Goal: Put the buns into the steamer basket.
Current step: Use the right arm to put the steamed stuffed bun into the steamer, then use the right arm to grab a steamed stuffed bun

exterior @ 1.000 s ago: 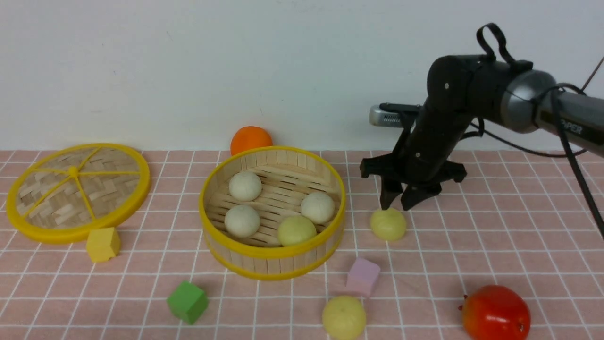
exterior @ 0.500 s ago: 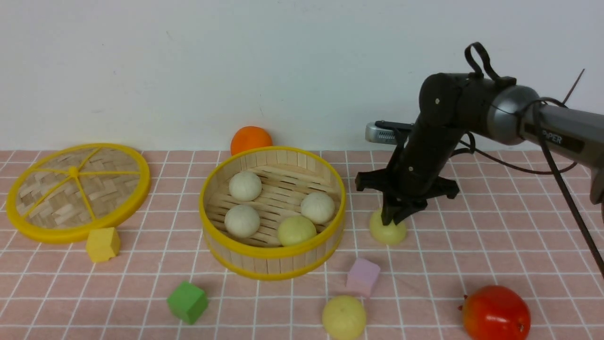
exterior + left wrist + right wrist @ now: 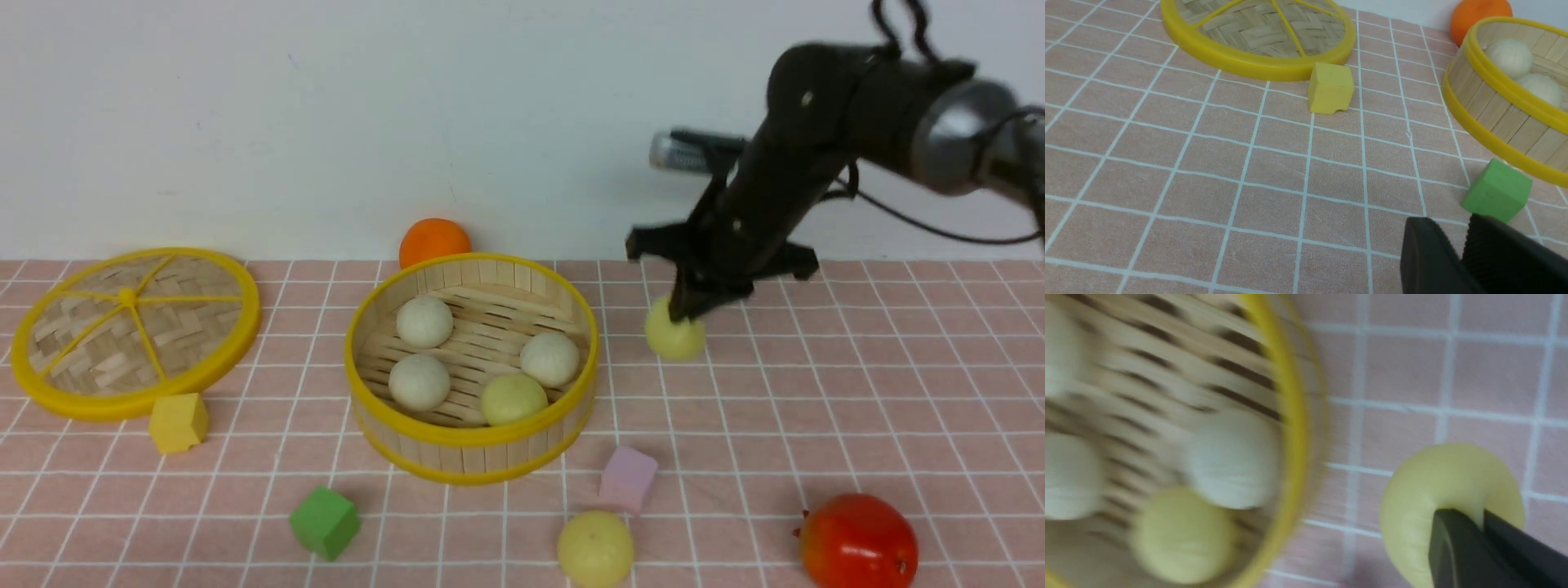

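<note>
Four buns sit in the steamer basket [image 3: 471, 367] so far. The right hand [image 3: 690, 314] is clenched on a yellow bun [image 3: 674, 337], lifted beside the basket. One more bun [image 3: 595, 549] waits on the surface [image 3: 857, 408].

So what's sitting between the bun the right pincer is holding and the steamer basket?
Nothing. In the front view, only bare pink checked cloth separates the held yellow bun from the steamer basket; the right wrist view shows the same gap.
</note>
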Robot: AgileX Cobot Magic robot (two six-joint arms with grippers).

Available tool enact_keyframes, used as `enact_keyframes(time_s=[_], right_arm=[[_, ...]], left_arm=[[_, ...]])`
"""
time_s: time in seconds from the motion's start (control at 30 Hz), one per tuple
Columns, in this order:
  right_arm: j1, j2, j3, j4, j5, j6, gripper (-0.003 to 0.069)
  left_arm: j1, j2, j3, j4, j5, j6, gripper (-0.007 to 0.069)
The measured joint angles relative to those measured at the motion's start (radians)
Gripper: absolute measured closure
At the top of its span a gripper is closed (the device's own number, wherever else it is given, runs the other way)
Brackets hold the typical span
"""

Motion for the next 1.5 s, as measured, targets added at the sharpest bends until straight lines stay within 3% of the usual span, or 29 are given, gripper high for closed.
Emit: enact_keyframes(time_s=[0.13, 0.23, 0.7, 0.9, 1.13, 1.2, 1.37, 1.5], right_arm=[[0.014, -0.015, -0.016, 0.166, -0.09, -0.11, 0.0637], [0.039, 0.013, -0.044, 0.224, -0.131, -0.165, 0.0637], [0.083, 0.28, -0.277, 0.257, -0.245, -0.2, 0.0635], [0.083, 0.311, -0.281, 0.235, -0.248, -0.201, 0.0557], [0.083, 0.266, -0.321, 0.217, -0.042, -0.165, 0.0296], [0.085, 0.23, -0.322, 0.198, 0.044, -0.136, 0.0265], [0.13, 0.13, -0.239, 0.139, 0.185, -0.083, 0.0265], [0.24, -0.006, 0.035, 0.058, 0.156, -0.026, 0.0341]], left_arm=[[0.0, 0.0, 0.0, 0.0, 0.0, 0.0, 0.0424], [0.0, 0.0, 0.0, -0.001, 0.0, 0.0, 0.0421], [0.0, 0.0, 0.0, 0.0, 0.0, 0.0, 0.0415], [0.0, 0.0, 0.0, 0.0, 0.0, 0.0, 0.0412], [0.0, 0.0, 0.0, 0.0, 0.0, 0.0, 0.0408], [0.0, 0.0, 0.0, 0.0, 0.0, 0.0, 0.0405], [0.0, 0.0, 0.0, 0.0, 0.0, 0.0, 0.0405], [0.0, 0.0, 0.0, 0.0, 0.0, 0.0, 0.0401]])
